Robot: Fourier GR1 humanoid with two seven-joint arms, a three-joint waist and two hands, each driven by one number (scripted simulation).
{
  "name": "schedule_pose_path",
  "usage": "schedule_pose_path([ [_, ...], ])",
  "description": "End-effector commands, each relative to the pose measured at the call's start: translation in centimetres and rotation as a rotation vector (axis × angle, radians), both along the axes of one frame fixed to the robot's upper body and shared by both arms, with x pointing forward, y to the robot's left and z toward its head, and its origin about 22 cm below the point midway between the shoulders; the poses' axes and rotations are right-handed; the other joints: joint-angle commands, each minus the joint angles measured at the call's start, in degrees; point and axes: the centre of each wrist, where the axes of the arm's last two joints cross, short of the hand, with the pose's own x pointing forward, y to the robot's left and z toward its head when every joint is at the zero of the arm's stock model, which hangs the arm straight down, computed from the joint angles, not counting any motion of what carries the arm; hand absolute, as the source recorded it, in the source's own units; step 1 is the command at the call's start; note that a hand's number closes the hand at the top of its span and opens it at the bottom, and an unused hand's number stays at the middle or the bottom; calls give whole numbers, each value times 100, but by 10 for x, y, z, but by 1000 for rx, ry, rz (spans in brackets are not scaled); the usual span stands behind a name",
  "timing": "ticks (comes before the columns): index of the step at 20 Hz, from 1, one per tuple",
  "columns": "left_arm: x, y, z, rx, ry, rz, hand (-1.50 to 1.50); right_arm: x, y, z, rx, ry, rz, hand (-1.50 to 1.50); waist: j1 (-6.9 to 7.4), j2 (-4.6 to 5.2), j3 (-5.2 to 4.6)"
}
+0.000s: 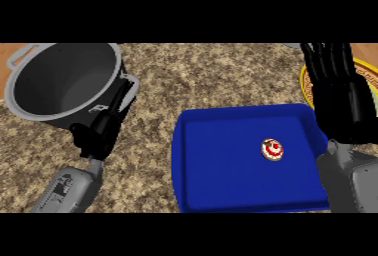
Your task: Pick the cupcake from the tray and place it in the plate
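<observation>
One cupcake, small, topped red and white, at about three o'clock from centre. One blue tray, lower right, around four to five o'clock. One plate with a yellow rim, mostly hidden, at two o'clock. One grey pot, two handles showing, at ten o'clock. Two black hands: left hand at nine o'clock, right hand at two to three o'clock. Two grey forearms, at seven and four o'clock. One speckled counter.
</observation>
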Motion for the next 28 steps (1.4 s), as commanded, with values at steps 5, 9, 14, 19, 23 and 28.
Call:
schedule_pose_path([
  [5,-26,52,-25,135,174,281,0,-12,-10,-22,-39,211,196,150,119,173,-55],
  [9,-39,40,-33,104,195,243,0,-15,-70,23,-883,37,-113,150,9,177,-196],
  [14,-52,44,-36,90,263,310,0,-45,-66,-92,-373,223,-252,150,-22,230,-7],
  [19,-51,45,-36,91,267,321,0,-60,-67,-115,-247,61,44,-150,-26,229,-36],
  [23,-59,49,-31,107,276,309,0,-60,-91,-104,-624,92,118,-150,45,201,-64],
  [28,-61,42,-33,112,284,312,0,-54,-106,-88,-926,117,32,-150,5,204,-76],
])
